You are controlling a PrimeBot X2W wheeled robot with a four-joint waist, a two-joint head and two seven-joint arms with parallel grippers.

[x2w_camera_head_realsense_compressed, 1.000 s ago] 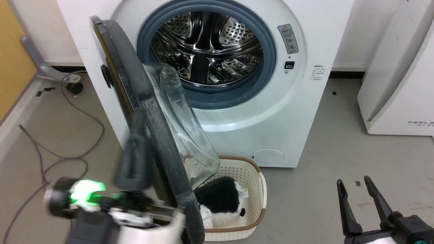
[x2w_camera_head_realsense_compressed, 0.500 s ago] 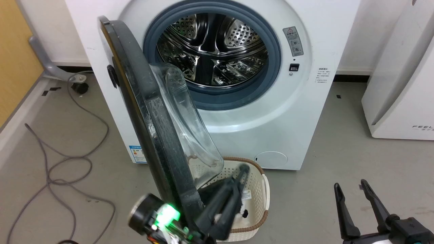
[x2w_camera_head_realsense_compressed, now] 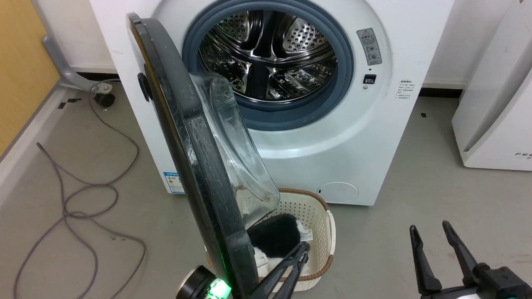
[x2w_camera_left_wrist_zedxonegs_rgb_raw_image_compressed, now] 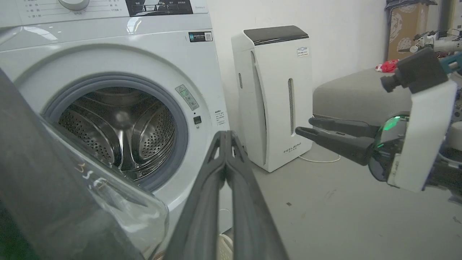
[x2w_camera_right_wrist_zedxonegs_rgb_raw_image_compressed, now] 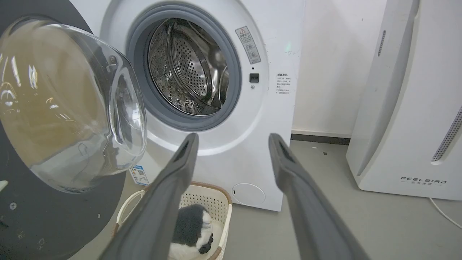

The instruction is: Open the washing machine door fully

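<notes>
Widening step: washing machine door stands half open at 9 o'clock of the washing machine. My left gripper, clenched empty, sits at 6 o'clock beside its inner face; right gripper splayed, idle. Next I'd push that face outward, toward 9.

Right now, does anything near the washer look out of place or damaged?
Nothing looks damaged or spilled. Only a loose grey cable lies looped on the floor left of the washing machine, possibly a snag for wheels.
</notes>
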